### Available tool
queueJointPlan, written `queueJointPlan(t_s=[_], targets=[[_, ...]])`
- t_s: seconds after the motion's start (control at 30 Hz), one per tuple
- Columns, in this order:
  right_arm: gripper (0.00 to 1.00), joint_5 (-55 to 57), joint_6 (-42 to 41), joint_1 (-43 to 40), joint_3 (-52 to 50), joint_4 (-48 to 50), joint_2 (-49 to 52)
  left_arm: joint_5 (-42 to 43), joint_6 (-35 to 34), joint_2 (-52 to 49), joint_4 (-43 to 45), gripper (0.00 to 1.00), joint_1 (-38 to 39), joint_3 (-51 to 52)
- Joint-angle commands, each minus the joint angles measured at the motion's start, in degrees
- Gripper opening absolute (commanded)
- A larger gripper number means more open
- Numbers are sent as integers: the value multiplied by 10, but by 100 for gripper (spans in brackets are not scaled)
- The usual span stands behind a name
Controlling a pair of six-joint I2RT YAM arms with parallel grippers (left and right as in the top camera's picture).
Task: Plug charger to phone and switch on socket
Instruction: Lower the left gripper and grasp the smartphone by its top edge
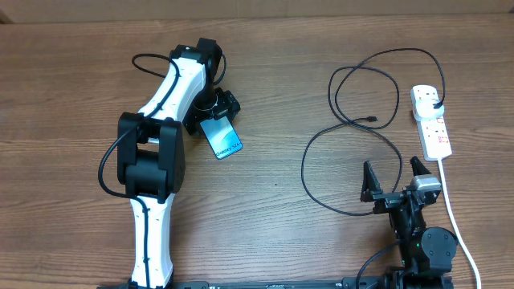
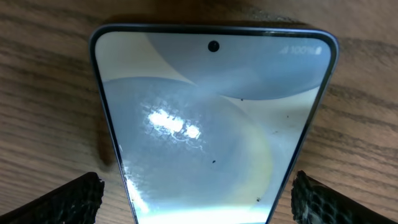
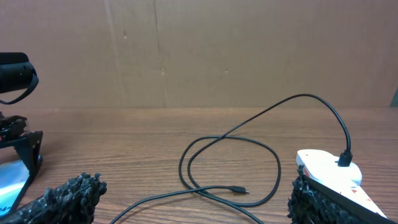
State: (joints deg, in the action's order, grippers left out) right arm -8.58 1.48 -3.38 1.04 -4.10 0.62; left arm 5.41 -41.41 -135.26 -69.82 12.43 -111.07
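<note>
The phone (image 1: 222,138) lies on the wooden table with its light blue screen up. It fills the left wrist view (image 2: 211,118). My left gripper (image 1: 212,120) is open, with one finger on each side of the phone's far end and a gap to each edge. The black charger cable (image 1: 351,164) lies in loops at the right. Its connector tip (image 1: 372,120) rests free on the table and also shows in the right wrist view (image 3: 239,190). Its black plug (image 1: 434,103) sits in a white adapter on the white socket strip (image 1: 434,132). My right gripper (image 1: 394,177) is open and empty, short of the loops (image 3: 193,202).
The strip's thick white cord (image 1: 454,217) runs down the right side past my right arm. A brown cardboard wall (image 3: 199,56) stands along the table's far edge. The left arm's black and white body (image 1: 157,152) lies over the left part of the table.
</note>
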Motion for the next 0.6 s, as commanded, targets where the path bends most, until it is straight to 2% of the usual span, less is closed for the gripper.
queueJointPlan(t_s=[0.0, 0.57], targets=[[100, 2, 1, -2, -6, 2, -4, 4, 30, -5, 5, 100, 9, -12], [100, 2, 1, -2, -6, 2, -4, 2, 19, -17, 10, 100, 23, 35]])
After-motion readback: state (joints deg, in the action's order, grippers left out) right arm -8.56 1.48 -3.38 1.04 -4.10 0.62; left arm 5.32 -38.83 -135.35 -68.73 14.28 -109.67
